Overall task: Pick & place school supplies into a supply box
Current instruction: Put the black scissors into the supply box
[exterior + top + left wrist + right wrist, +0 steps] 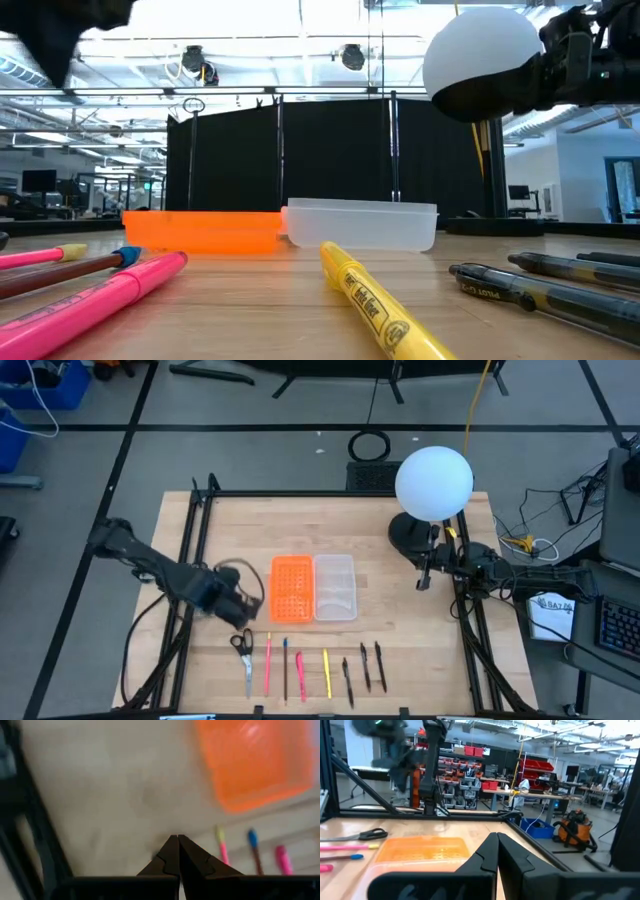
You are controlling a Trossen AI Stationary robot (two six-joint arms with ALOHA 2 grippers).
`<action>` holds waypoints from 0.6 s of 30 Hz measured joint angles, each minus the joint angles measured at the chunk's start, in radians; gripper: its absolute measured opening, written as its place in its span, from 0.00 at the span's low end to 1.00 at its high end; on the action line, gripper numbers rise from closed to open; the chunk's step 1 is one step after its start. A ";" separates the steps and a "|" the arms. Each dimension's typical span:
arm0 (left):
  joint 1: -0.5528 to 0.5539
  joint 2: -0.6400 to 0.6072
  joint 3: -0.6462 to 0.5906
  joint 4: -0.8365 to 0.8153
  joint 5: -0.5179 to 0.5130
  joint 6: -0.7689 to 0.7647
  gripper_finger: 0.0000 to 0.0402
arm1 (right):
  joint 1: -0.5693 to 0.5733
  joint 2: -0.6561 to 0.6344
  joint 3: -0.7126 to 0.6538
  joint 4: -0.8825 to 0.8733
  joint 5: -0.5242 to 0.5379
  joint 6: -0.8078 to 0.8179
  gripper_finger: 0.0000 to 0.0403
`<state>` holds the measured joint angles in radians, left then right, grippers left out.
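My left claw (177, 840) is closed and empty above the counter (400, 650); next I must open it over the scissors (243, 647).

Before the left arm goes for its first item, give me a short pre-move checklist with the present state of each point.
1. Supply box free of items: ok, the high view shows nothing in it.
2. Left gripper free of load: ok, its fingers meet with nothing between them.
3. Left gripper ready to grasp: not ok, it is shut and must open first.
4. Scissors within reach: ok, they lie just in front of the left gripper, untouched.
5. Pens separated for a clean pick: ok, they lie in a row with gaps.
6. Right gripper out of the way: ok, shut, at the table's right side.
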<state>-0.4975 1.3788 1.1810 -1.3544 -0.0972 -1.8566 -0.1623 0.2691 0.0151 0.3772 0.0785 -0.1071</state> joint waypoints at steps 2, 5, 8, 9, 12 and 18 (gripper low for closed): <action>-0.039 0.047 -0.001 0.044 0.039 -0.083 0.01 | 0.000 0.000 0.000 -0.012 0.000 0.017 0.00; -0.089 0.114 -0.001 0.114 0.040 -0.170 0.01 | 0.000 0.000 0.000 -0.024 -0.001 0.044 0.00; -0.125 0.170 -0.001 0.157 0.038 -0.271 0.01 | 0.000 0.000 0.000 -0.036 -0.002 0.073 0.00; -0.134 0.186 -0.001 0.181 0.039 -0.298 0.01 | 0.000 0.000 0.000 -0.040 -0.003 0.085 0.00; -0.145 0.227 -0.001 0.265 0.048 -0.330 0.01 | 0.000 0.000 0.000 -0.055 -0.004 0.103 0.00; -0.125 0.258 -0.001 0.301 0.046 -0.335 0.09 | 0.000 0.000 0.000 -0.048 -0.005 0.103 0.00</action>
<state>-0.6229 1.6367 1.1801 -1.0531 -0.0513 -2.1916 -0.1619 0.2691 0.0149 0.3289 0.0740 -0.0039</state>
